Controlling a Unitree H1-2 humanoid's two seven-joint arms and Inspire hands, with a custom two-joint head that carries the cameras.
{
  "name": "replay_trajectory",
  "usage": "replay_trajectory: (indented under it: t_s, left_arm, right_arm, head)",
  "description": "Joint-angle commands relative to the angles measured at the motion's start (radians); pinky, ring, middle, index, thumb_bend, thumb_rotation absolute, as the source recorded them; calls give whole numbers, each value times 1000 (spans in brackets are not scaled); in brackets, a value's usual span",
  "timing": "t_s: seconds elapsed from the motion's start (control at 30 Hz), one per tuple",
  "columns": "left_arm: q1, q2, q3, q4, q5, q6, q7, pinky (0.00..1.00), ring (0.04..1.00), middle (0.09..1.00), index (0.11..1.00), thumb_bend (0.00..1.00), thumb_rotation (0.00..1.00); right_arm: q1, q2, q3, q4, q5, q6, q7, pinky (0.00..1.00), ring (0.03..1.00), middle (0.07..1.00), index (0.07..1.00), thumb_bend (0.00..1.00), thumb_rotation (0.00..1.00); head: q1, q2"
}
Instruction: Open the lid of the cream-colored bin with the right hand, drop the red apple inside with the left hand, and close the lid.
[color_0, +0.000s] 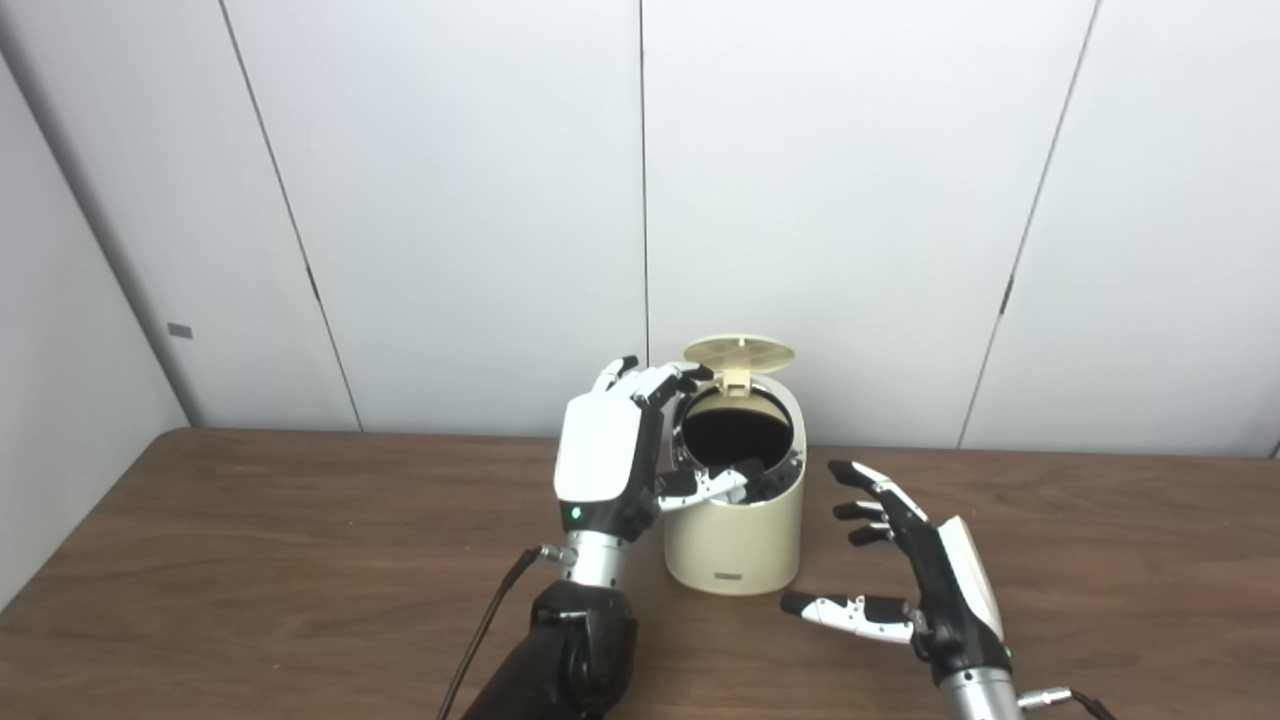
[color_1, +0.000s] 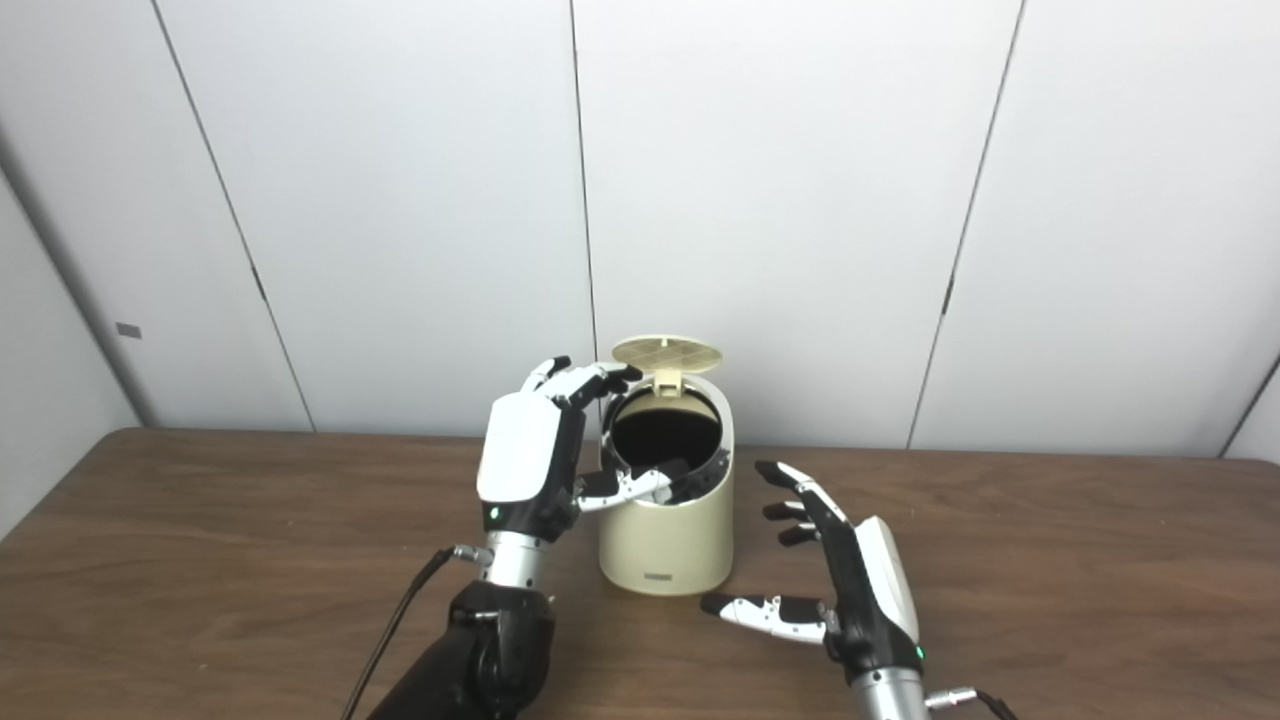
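The cream-colored bin (color_0: 735, 540) stands on the table with its lid (color_0: 739, 352) tipped up and back. The round opening (color_0: 736, 432) is dark inside. No red apple shows in either view. My left hand (color_0: 610, 450) is raised at the bin's left rim, fingers spread and curled over the opening, thumb across the front rim, holding nothing. My right hand (color_0: 915, 570) hovers low to the right of the bin, open, fingers apart and pointing toward it, not touching it.
The brown wooden table (color_0: 250, 560) runs to a white panelled wall (color_0: 450, 200) close behind the bin. A black cable (color_0: 490, 620) trails from my left wrist toward the front edge.
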Motion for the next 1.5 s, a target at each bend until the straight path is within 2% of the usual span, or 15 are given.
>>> replay_trajectory:
  t_s: [0.0, 0.17, 0.27, 0.3, 0.37, 0.5, 0.67, 0.77, 0.83, 0.93, 1.0, 1.17, 1.23, 1.33, 1.47]
  left_arm:
    - [-23, 14, 6, -25, 5, -12, 17, 854, 628, 627, 673, 814, 175]
    - [-1, 12, 33, -54, -18, -41, 35, 782, 608, 585, 625, 746, 136]
    - [10, 11, 53, -67, -38, -60, 42, 690, 618, 605, 616, 742, 135]
    - [14, 14, 58, -72, -42, -65, 41, 681, 622, 610, 617, 740, 137]
    - [20, 20, 67, -75, -44, -75, 42, 740, 671, 655, 642, 731, 166]
    - [27, 25, 82, -66, -52, -92, 52, 761, 698, 694, 677, 754, 201]
    - [33, 25, 95, -63, -74, -117, 47, 625, 705, 728, 713, 779, 223]
    - [37, 26, 101, -69, -79, -125, 47, 653, 728, 746, 729, 780, 232]
    - [42, 26, 108, -80, -87, -125, 42, 628, 722, 747, 729, 784, 241]
    - [53, 30, 123, -106, -126, -147, 14, 590, 703, 737, 719, 772, 203]
    - [69, 33, 141, -133, -204, -178, -44, 604, 699, 730, 721, 756, 172]
    - [127, 47, 191, -236, -497, -213, -299, 757, 781, 789, 787, 719, 141]
    - [153, 64, 203, -271, -579, -216, -384, 787, 819, 824, 830, 720, 177]
    - [188, 90, 224, -297, -660, -226, -476, 807, 848, 853, 868, 764, 227]
    - [225, 113, 250, -305, -692, -229, -542, 783, 855, 871, 888, 841, 287]
  right_arm:
    - [-24, 1, 0, -34, 3, -18, -7, 602, 707, 824, 799, 741, 163]
    - [-26, 0, -1, -28, 3, -18, -6, 597, 704, 821, 801, 744, 173]
    - [-28, -1, 0, -23, 5, -22, -4, 598, 704, 820, 802, 740, 158]
    - [-29, -3, 0, -19, 5, -28, -5, 597, 703, 820, 802, 739, 157]
    - [-30, -4, 2, -14, 6, -34, -5, 588, 700, 819, 803, 738, 161]
    - [-29, -6, 4, -10, 10, -34, -1, 590, 704, 821, 804, 735, 164]
    - [-28, -8, 6, -11, 12, -29, 5, 600, 710, 825, 807, 732, 168]
    - [-28, -10, 7, -9, 11, -31, 4, 599, 710, 828, 808, 729, 172]
    - [-29, -11, 7, -7, 7, -32, 0, 600, 711, 829, 808, 729, 176]
    - [-30, -13, 4, -3, 7, -35, -3, 600, 710, 828, 807, 723, 163]
    - [-31, -14, 4, -1, 8, -38, -5, 600, 708, 827, 805, 725, 152]
    - [-31, -20, 1, 4, 11, -39, -7, 601, 710, 827, 806, 722, 144]
    - [-30, -22, -3, 2, 13, -34, -7, 609, 715, 826, 804, 727, 147]
    - [-30, -27, -11, 2, 15, -34, -10, 626, 722, 825, 799, 729, 142]
    - [-34, -32, -21, 9, 19, -31, -11, 635, 731, 827, 802, 728, 161]
  head:
    - [1, 1]
    - [6, -3]
    - [10, -9]
    - [10, -10]
    - [10, -12]
    - [13, -13]
    - [16, -13]
    - [16, -13]
    - [17, -12]
    - [21, -12]
    - [21, -12]
    - [25, -12]
    - [28, -11]
    - [32, -10]
    - [33, -11]
